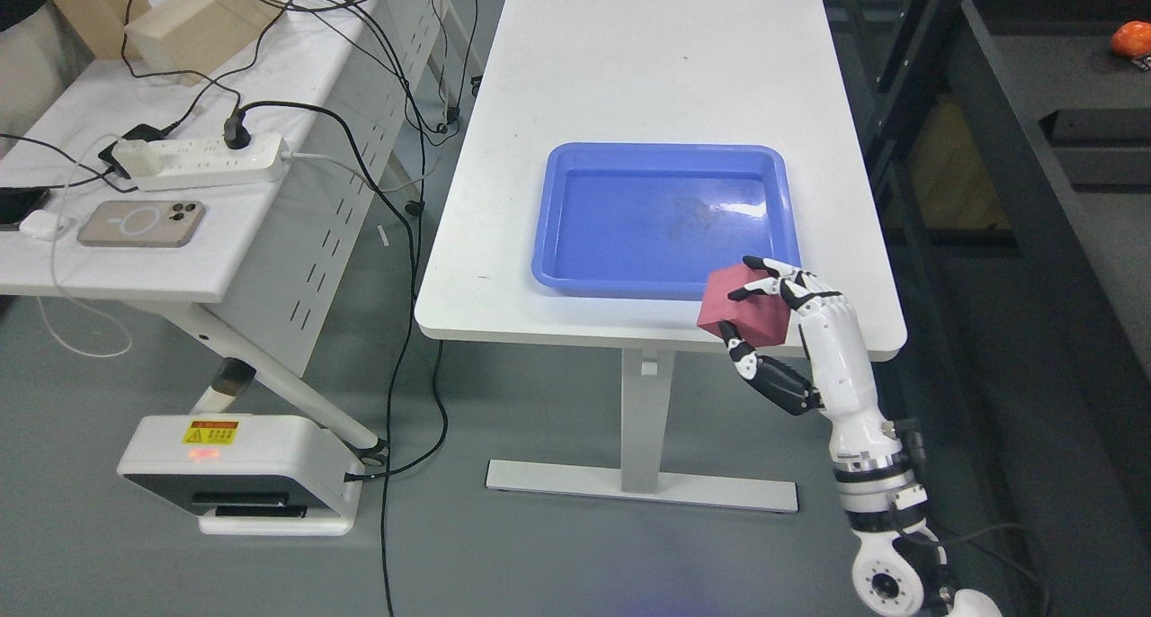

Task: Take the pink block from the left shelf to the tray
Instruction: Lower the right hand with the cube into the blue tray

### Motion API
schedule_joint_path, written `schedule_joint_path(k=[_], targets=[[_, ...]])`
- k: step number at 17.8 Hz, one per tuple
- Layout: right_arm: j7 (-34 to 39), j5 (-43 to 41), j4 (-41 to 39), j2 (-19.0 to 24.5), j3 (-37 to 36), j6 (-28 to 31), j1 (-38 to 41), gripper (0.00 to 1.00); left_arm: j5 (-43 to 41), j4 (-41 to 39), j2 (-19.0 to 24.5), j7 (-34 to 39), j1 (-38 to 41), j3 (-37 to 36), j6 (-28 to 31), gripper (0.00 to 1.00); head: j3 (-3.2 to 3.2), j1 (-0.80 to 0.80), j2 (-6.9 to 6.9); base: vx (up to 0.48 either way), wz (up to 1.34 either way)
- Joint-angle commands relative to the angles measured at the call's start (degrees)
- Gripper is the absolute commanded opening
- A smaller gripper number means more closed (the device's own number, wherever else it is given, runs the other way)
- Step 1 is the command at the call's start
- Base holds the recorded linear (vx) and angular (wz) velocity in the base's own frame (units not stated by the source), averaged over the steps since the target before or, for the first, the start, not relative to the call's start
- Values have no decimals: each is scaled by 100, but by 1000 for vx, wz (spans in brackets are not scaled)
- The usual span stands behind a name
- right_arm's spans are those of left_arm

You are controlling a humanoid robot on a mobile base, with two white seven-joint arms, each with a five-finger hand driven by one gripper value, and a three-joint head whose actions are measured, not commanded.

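The pink block (748,307), more a dark pink-red here, is gripped in the right hand (787,316) at the near right corner of the white table (647,77). The fingers (778,286) are curled over the block's top and right side, w/ the thumb pressed against its lower left edge; block is held tilted, clear of the table surface as far as can be told. It is seen just at the near right corner of the blue tray (661,217), overlapping the tray rim in the pic, not inside it. Right arm is seen coming up from the bottom right. Left arm is not seen.

On a second table at left, a white power strip (202,160) w/ black cables plugged in, a phone (141,223) lying face-down and a wooden box (205,23) are seen. A white device (238,473) w/ a yellow warning label is set on the floor below. An orange obj. (1131,39) is seen on the dark shelf (1061,86) at far right.
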Motion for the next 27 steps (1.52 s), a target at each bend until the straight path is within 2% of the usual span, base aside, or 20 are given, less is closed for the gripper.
schedule_joint_path(k=[1, 6, 18, 27], targets=[[108, 49, 5, -99, 236, -22, -46, 6, 0, -100, 100, 4, -167, 0, -3, 100, 0, 0, 0, 190, -4], [179, 488, 13, -99, 482, 4, -38, 6, 0, -100, 100, 4, -167, 0, -3, 100, 0, 0, 0, 200, -9], [416, 919, 57, -99, 720, 57, 94, 7, 0, -100, 100, 4, -167, 0, -3, 100, 0, 0, 0, 167, -18], [777, 796, 233, -99, 746, 487, 94, 43, 0, -100, 100, 4, -175, 0, -3, 100, 0, 0, 0, 71, -15]])
